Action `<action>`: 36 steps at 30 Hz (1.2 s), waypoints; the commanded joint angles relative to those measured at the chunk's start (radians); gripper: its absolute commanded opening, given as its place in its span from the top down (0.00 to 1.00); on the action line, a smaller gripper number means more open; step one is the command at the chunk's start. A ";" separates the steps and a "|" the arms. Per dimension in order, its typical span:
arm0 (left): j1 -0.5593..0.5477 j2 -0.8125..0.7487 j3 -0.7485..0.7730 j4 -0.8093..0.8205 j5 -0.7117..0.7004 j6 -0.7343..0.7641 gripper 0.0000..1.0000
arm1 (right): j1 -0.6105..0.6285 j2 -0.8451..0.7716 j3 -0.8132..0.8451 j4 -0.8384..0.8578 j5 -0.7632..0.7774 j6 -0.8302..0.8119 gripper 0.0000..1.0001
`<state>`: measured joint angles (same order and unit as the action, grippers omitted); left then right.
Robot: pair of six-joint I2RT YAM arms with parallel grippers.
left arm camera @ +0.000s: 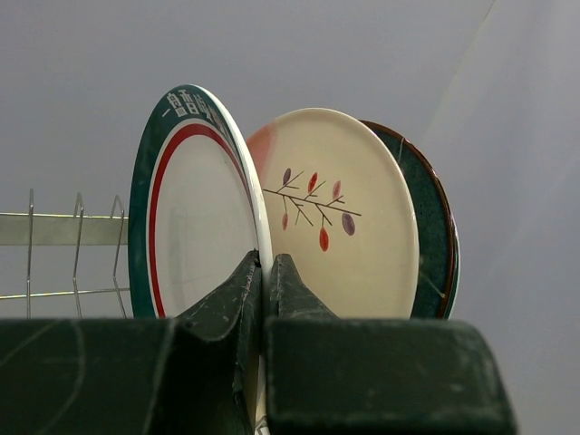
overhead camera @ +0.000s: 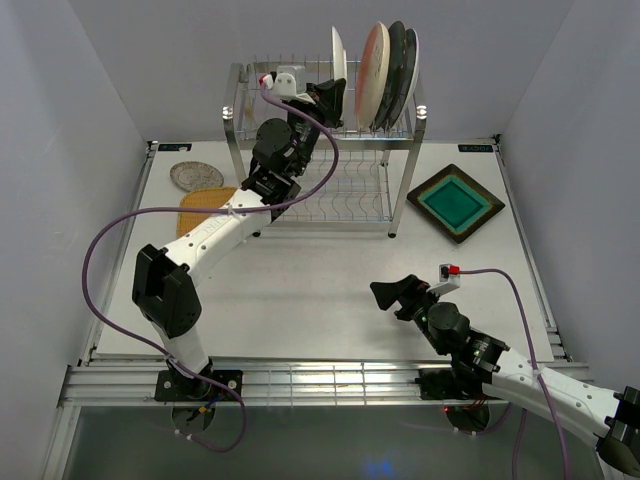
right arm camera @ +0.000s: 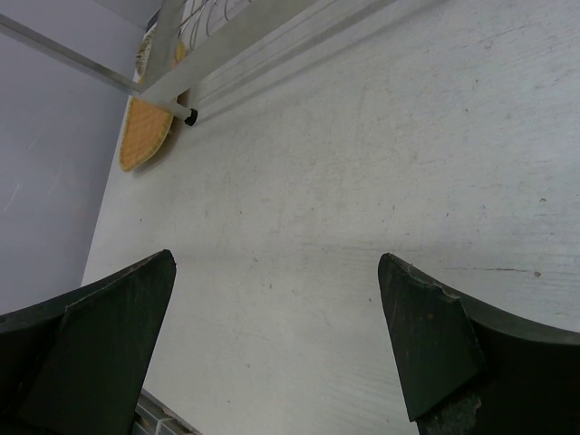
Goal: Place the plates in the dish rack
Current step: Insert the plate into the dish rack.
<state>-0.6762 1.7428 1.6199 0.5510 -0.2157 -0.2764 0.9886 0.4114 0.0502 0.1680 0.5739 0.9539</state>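
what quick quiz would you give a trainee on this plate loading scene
1. True or false: the right tool is gripping a plate.
2. How many plates stand upright in the top tier of the dish rack?
3. What is the left tool pinching? A the green-rimmed plate; B a rack wire; C nothing.
Key: 1 false; 2 four; 3 A.

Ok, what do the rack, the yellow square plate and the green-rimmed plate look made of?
Dish rack: shiny steel wire, bright reflections.
Yellow square plate: woven fibre, likely rattan or straw, matte, textured weave.
Green-rimmed plate: glazed ceramic probably, smooth glossy face.
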 commanded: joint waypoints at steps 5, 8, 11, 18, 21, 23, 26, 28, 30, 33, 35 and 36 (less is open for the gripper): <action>0.001 -0.065 0.052 0.035 0.090 -0.023 1.00 | 0.004 -0.013 -0.030 0.045 0.009 -0.001 0.02; 0.001 -0.072 0.055 0.032 0.136 -0.007 1.00 | 0.004 -0.014 -0.030 0.045 0.007 0.000 0.02; 0.001 -0.083 0.038 0.032 0.141 0.000 1.00 | 0.004 -0.016 -0.030 0.045 0.004 0.000 0.02; 0.001 -0.111 -0.003 0.050 0.137 0.026 1.00 | 0.004 -0.014 -0.029 0.047 0.001 0.002 0.02; 0.001 -0.114 0.003 0.056 0.142 0.025 1.00 | 0.004 -0.014 -0.029 0.050 0.000 0.000 0.02; 0.001 -0.118 0.003 0.056 0.150 0.026 1.00 | 0.004 -0.014 -0.026 0.048 -0.003 0.000 0.02; 0.001 -0.121 -0.003 0.056 0.148 0.036 1.00 | 0.004 -0.019 -0.026 0.045 -0.003 0.000 0.02; 0.001 -0.124 -0.015 0.058 0.133 0.043 1.00 | 0.005 -0.023 -0.027 0.044 -0.003 0.002 0.02; 0.001 -0.124 -0.028 0.064 0.115 0.048 1.00 | 0.004 -0.025 -0.027 0.042 -0.003 0.002 0.02; 0.001 -0.121 -0.035 0.070 0.082 0.060 1.00 | 0.005 -0.026 -0.029 0.039 -0.005 0.002 0.02; 0.001 -0.117 -0.038 0.072 0.064 0.066 1.00 | 0.004 -0.028 -0.030 0.041 -0.005 0.002 0.02; 0.001 -0.115 -0.040 0.073 0.058 0.071 1.00 | 0.004 -0.029 -0.030 0.041 -0.005 0.002 0.02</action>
<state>-0.6712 1.6947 1.5776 0.5541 -0.1253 -0.2264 0.9890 0.3920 0.0502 0.1684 0.5621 0.9573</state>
